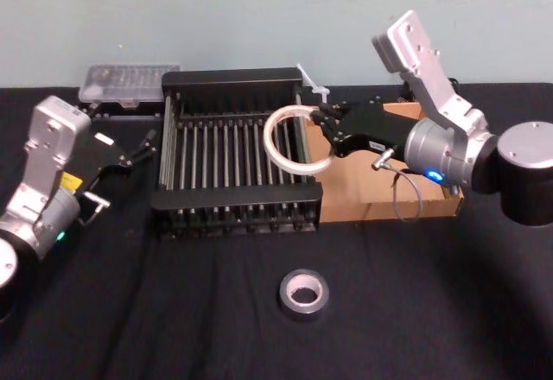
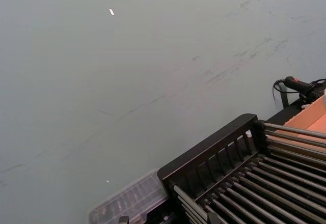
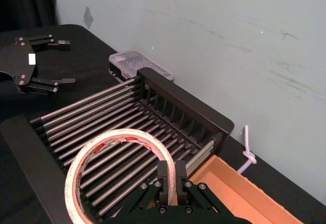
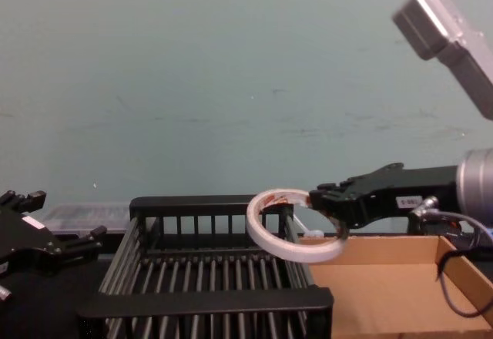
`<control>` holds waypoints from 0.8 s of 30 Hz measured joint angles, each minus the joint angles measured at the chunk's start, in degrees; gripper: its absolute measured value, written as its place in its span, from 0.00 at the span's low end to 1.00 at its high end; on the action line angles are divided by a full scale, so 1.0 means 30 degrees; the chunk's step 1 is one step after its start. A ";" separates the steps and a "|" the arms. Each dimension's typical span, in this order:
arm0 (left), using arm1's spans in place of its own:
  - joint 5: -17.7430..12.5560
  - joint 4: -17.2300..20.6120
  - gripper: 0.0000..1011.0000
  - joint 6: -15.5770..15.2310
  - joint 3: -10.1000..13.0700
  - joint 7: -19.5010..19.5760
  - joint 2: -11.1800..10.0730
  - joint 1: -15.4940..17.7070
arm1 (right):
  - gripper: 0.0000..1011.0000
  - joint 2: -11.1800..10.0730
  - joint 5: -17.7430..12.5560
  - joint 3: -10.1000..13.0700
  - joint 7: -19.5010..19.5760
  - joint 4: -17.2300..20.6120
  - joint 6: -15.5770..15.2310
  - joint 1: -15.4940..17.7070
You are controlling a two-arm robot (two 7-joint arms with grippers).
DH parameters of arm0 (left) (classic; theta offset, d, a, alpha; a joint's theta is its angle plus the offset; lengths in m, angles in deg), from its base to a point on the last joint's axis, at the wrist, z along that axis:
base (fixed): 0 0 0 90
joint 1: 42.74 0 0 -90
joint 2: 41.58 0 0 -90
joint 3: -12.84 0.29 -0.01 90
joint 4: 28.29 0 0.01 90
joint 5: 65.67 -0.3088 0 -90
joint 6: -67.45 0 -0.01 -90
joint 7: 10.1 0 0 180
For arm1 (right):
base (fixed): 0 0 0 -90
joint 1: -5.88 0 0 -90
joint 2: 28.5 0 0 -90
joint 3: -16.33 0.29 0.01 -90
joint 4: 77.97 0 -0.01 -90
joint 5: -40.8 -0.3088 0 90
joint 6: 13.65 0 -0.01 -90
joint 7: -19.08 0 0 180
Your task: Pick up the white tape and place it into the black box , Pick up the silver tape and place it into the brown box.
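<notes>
Over the right half of the black box [image 1: 233,197], white tape [image 4: 296,251] hangs tilted in the air, right gripper [image 1: 327,131] clamped on its right rim. Silver tape [image 1: 302,313] lies flat on the desk [image 1: 173,311], nearer. Brown box [image 1: 363,194] sits just right of the black box. Left gripper [image 3: 69,61] open, left of it.

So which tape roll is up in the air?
The white tape, pinched by the right gripper above the black box; the silver tape lies flat on the table.

A scuffed pale grey-green wall [image 1: 259,17] stands behind the table [image 1: 173,328]; black, perhaps cloth-covered.
</notes>
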 joint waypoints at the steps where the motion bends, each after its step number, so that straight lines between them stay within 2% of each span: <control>1: 0.0000 0.0000 0.99 0.0000 0.0000 0.0000 0.0000 0.0002 | 0.09 0.0061 0.0042 -0.0044 -0.0020 -0.0100 0.0002 -0.0075; 14: -0.0001 0.0000 0.99 0.0000 0.0000 0.0000 0.0000 0.0002 | 0.09 0.0896 0.0580 -0.0618 -0.0362 -0.1443 0.0233 -0.1052; 24: -0.0001 -0.0001 0.99 0.0000 0.0001 0.0000 0.0000 0.0000 | 0.09 0.1152 0.0763 -0.0729 -0.0376 -0.1721 0.0287 -0.1264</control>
